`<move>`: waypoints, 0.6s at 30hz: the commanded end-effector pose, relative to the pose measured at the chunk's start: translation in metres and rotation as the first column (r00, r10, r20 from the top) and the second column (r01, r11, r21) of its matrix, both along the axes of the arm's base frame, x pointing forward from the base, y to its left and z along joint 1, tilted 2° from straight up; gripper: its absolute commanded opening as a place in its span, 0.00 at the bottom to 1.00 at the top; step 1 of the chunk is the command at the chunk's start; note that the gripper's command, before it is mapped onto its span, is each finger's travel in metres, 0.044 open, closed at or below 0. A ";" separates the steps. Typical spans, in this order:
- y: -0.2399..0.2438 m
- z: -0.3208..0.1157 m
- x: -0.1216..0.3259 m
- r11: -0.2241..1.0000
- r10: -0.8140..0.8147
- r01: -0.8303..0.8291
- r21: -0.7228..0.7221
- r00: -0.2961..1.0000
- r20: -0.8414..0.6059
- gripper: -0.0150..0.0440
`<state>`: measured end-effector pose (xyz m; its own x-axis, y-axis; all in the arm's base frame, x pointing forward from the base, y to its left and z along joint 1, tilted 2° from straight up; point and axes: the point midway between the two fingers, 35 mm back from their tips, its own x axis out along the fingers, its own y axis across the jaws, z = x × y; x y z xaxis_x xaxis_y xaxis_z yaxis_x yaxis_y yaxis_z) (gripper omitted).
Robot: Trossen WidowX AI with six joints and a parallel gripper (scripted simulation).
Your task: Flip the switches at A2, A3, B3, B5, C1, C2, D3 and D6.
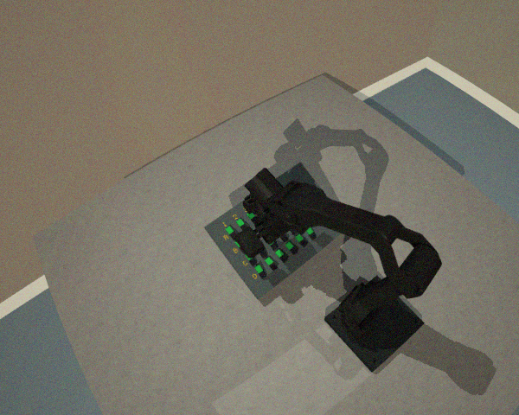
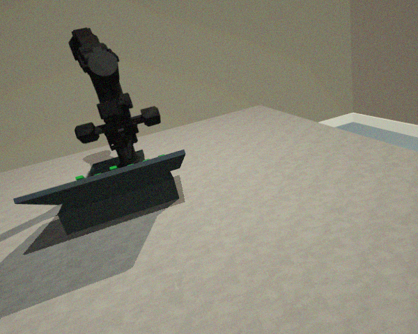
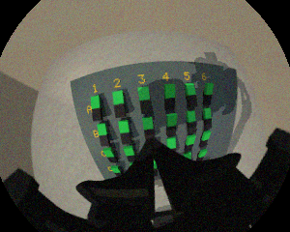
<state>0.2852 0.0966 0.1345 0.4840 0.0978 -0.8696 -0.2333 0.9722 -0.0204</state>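
The switch panel (image 1: pixel 215 232) (image 2: pixel 40 195) (image 3: pixel 79 88) is dark, with green and black rockers and yellow labels. In the exterior view, the green ends at A4 (image 2: pixel 113 168) and A6 (image 2: pixel 79 177) stand up; those at A1 (image 2: pixel 161 156), A2 (image 2: pixel 146 160), A3 (image 2: pixel 129 165) and A5 (image 2: pixel 97 174) sit low. My gripper (image 3: pixel 151 141) (image 2: pixel 125 164) is shut and empty, its tips over the area of C3, just below B3 (image 3: pixel 148 124) in the wrist view. C1 (image 3: pixel 108 153) and C2 (image 3: pixel 129 151) show left of the tips. Contact cannot be told. C3 and much of row D are hidden.
The panel rests on a dark raised stand (image 2: pixel 119 202) on the grey table (image 1: pixel 148 268) (image 2: pixel 292 233). The arm covers the panel's middle and far right in the top view. Shadows of the arm cross the panel's right side. B5 (image 3: pixel 190 116) lies right of the tips.
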 end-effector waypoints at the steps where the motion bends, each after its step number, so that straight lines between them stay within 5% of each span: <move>1: 0.000 -0.007 0.002 1.000 0.002 -0.002 -0.005 1.000 -0.004 0.25; 18: 0.000 -0.014 0.005 1.000 0.002 -0.002 -0.005 1.000 -0.004 0.25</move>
<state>0.2903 0.0971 0.1219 0.4810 0.0945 -0.8716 -0.2324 0.9724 -0.0228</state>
